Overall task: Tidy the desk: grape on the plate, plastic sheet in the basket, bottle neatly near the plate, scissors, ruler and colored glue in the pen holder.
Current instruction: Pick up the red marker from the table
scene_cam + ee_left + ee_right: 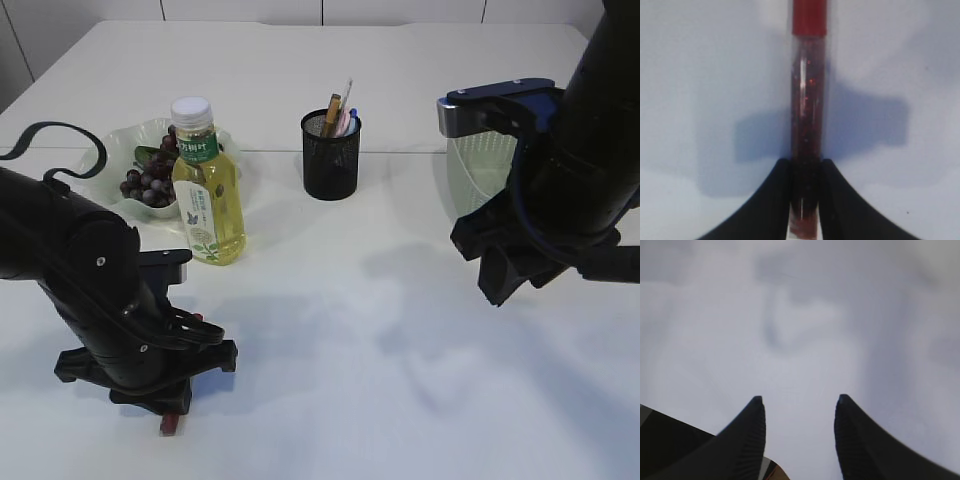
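The step in hand is judged to be the pick-up of the colored glue (808,125), the last loose item seen on the tabletop (400,340). In the left wrist view the glitter-filled tube with its red cap is seen lying flat on the white surface, its lower end clamped between the two dark fingers of the left hand (805,200), which press against both its sides; the tube is thus grasped but not yet lifted. In the exterior view only a red end of it shows beneath that hand (172,420), near the front left edge.

The right hand (799,415) is held released above bare tabletop, nothing between its fingers.

Grapes (148,180) are seen on the plate (120,145), the bottle (207,185) stands upright just beside it, and the pen holder (331,155) already carries several items. The basket (480,175) is partly hidden behind the right arm.

Next, the tube would need to be raised, turned upright, carried past the bottle to the pen holder and lowered into its mouth without the holder being tipped
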You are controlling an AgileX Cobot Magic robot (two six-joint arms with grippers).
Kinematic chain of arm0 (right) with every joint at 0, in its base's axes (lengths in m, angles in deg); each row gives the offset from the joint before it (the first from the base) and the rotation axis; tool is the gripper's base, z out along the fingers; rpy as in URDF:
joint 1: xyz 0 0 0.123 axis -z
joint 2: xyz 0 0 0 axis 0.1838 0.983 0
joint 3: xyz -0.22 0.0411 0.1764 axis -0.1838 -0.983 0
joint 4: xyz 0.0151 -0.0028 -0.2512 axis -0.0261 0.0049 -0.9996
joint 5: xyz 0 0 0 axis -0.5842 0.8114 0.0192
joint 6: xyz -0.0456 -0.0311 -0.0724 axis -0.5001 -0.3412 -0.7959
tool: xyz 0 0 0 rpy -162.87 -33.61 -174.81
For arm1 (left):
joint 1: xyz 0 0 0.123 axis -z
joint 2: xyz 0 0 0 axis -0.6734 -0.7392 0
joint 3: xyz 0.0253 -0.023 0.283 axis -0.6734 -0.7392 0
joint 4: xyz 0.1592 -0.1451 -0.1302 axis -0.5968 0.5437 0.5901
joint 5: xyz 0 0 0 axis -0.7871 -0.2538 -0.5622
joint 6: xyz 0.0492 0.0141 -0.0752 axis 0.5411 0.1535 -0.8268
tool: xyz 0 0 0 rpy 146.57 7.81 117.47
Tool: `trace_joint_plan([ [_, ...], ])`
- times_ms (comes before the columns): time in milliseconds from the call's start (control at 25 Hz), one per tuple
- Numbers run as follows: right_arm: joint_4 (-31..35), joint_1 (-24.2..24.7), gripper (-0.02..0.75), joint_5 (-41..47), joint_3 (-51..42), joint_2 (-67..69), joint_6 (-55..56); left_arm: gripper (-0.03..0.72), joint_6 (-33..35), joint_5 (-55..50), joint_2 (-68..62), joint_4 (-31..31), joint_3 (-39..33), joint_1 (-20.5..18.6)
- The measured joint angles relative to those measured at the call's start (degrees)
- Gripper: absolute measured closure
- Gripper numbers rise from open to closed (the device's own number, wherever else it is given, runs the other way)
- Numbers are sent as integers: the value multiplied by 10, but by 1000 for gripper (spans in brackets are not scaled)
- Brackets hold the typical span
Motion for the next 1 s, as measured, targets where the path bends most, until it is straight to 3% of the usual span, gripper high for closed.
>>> trace_joint_plan([
  [640, -1, 0, 370, -1, 0, 0, 0, 610, 4, -11, 0, -8, 1, 0],
  [1000, 1, 0, 370, -1, 0, 0, -28, 610, 64, -29, 97, -8, 0, 23],
])
